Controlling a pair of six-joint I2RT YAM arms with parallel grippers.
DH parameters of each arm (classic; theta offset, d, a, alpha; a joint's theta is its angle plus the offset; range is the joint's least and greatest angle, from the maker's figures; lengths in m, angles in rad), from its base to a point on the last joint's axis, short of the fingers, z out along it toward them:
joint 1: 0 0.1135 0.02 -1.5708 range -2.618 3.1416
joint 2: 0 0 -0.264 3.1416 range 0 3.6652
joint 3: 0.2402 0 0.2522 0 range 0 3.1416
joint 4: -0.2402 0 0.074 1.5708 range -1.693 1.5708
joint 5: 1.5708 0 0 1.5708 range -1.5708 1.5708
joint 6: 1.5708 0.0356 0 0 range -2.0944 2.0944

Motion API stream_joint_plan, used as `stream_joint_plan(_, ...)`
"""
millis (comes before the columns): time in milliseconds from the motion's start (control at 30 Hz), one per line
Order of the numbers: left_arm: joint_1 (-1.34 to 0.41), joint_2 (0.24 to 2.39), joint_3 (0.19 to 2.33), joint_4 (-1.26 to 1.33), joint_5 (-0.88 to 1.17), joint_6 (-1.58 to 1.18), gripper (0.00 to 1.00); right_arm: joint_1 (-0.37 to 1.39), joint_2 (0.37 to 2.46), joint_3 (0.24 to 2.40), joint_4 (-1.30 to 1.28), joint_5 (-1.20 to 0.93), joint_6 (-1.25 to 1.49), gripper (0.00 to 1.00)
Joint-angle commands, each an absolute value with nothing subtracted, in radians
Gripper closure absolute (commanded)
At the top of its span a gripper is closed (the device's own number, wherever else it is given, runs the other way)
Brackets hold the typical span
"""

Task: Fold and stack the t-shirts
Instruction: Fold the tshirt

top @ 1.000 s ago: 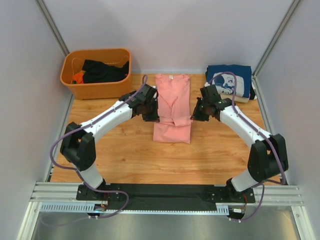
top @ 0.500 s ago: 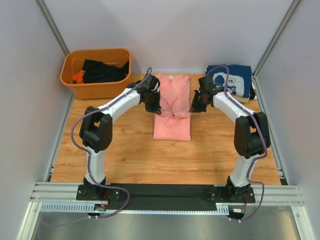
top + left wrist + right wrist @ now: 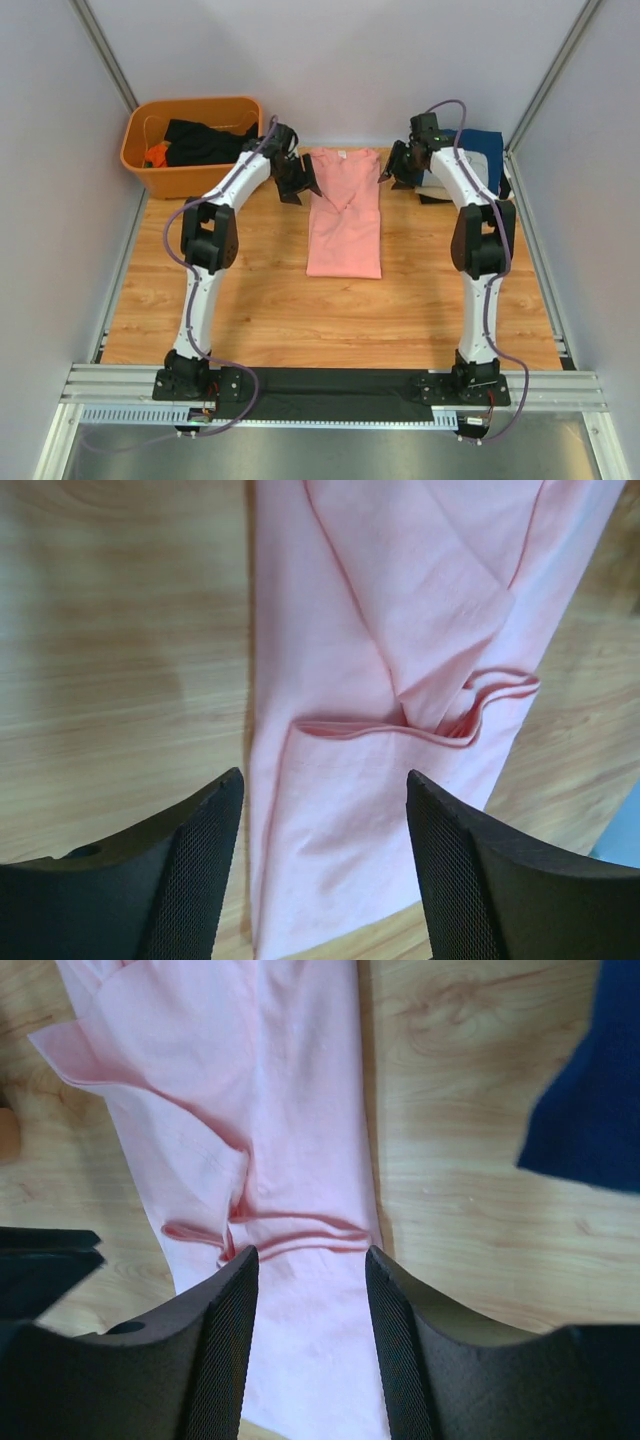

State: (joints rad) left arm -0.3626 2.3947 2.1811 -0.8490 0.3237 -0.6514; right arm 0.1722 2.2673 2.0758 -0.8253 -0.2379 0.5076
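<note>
Top view: the salmon-pink t-shirt (image 3: 345, 215) lies on the wooden table (image 3: 260, 300) as a long narrow strip, its collar toward 12 o'clock. The left gripper (image 3: 297, 181) is just beside the upper left edge of the shirt, and the right gripper (image 3: 392, 172) is near the upper right edge. From the pink shirt, the orange tub (image 3: 150, 172) stands at 10 o'clock; it holds a dark garment (image 3: 205, 142) and a small orange piece of cloth. At 2 o'clock lies the navy t-shirt (image 3: 482, 150), partly covered by the right arm, so I can read no print on it.

Left wrist view: the two fingers (image 3: 185, 880) of the left gripper (image 3: 325, 870) are spread wide and pinch nothing. The pink shirt (image 3: 400, 630) is seen in the gap between them and runs toward 12 o'clock, with a sleeve folded inward over its middle.

Right wrist view: the fingers (image 3: 405, 1350) of the right gripper (image 3: 310, 1345) are also spread, with nothing between the pads. The pink shirt (image 3: 290, 1150) passes through the gap, with wrinkles just ahead of the fingertips. A corner of the navy shirt (image 3: 590, 1090) shows at 2 o'clock, apart from the pink one.
</note>
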Motion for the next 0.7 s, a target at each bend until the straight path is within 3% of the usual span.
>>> stream_joint_plan(0, -0.356, 2.256, 2.225, -0.927, 0.335, -0.651, 0.27, 0.173, 2.101, 2.004, -0.880, -0.264, 0.465, 0.51)
stream_joint_plan(100, -0.379, 2.105, 2.016, -0.858, 0.307, -0.634, 0.27, 0.179, 1.901, 1.691, -0.742, -0.287, 0.479, 0.50)
stream_joint_plan(133, -0.386, 2.071, 1.922, -0.850, 0.295, -0.629, 0.27, 0.184, 1.857, 1.533, -0.706, -0.307, 0.485, 0.47)
stream_joint_plan(233, -0.422, 1.944, 1.724, -0.804, 0.247, -0.615, 0.28, 0.201, 1.683, 1.335, -0.605, -0.346, 0.489, 0.30)
stream_joint_plan(367, -0.456, 1.781, 1.446, -0.654, 0.218, -0.620, 0.27, 0.210, 1.594, 1.056, -0.511, -0.429, 0.511, 0.28)
stream_joint_plan(533, -0.459, 1.637, 1.133, -0.471, 0.250, -0.676, 0.25, 0.219, 1.585, 0.931, -0.427, -0.471, 0.515, 0.29)
stream_joint_plan(667, -0.466, 1.618, 1.022, -0.347, 0.281, -0.699, 0.24, 0.247, 1.612, 0.893, -0.371, -0.474, 0.523, 0.31)
